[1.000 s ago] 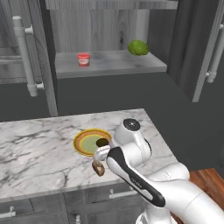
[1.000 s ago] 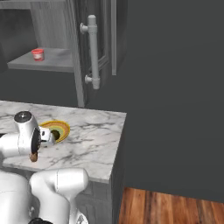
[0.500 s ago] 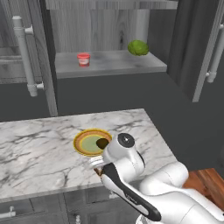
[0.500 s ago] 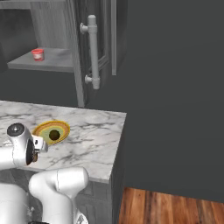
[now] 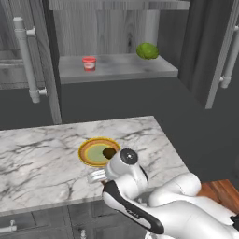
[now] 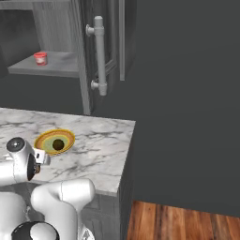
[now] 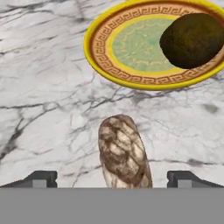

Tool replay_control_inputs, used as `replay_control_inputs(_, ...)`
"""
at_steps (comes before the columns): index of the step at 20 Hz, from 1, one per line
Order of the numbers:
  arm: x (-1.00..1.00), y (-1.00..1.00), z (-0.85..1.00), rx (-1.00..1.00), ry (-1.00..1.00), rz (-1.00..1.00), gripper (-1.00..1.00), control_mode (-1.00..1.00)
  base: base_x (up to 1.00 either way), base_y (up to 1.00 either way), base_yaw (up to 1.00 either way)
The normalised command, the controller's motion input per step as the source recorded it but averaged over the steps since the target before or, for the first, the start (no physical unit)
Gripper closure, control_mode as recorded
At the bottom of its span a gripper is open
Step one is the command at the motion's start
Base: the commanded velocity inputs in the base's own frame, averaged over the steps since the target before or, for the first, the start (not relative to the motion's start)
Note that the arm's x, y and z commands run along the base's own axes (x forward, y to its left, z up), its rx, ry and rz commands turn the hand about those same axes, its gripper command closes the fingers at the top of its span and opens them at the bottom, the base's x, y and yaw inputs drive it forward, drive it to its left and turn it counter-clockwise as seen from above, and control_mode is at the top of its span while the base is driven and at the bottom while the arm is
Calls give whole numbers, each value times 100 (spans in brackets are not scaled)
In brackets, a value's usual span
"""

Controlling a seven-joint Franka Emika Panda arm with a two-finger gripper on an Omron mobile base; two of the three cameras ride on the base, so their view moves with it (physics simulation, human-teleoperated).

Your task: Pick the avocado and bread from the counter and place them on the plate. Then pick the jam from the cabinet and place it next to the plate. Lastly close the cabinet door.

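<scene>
Lying lengthwise toward the plate [image 7: 100, 43], the bread [image 7: 124, 153] sits between the spread, empty gripper [image 7: 113, 179].

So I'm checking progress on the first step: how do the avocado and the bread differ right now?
The avocado lies on the plate; the bread lies on the counter, short of the plate. The avocado is a smooth, dark, rounded lump; the bread is elongated, brown mottled with tan. The bread sits between the open gripper's fingertips; the avocado lies beyond them. Both look similar in size.
</scene>
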Motion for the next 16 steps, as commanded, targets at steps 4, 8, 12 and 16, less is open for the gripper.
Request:
replay_control_inputs(4,26,0,-14,0,0,-1,-100,-100,0,0,0)
replay_control_inputs(8,6,0,-14,0,1,0,100,-100,0,0,0)
replay_control_inputs(12,0,0,-34,-1,14,0,100,-100,0,0,0)
replay_control_inputs(16,0,0,-8,0,4,0,100,-100,0,0,0)
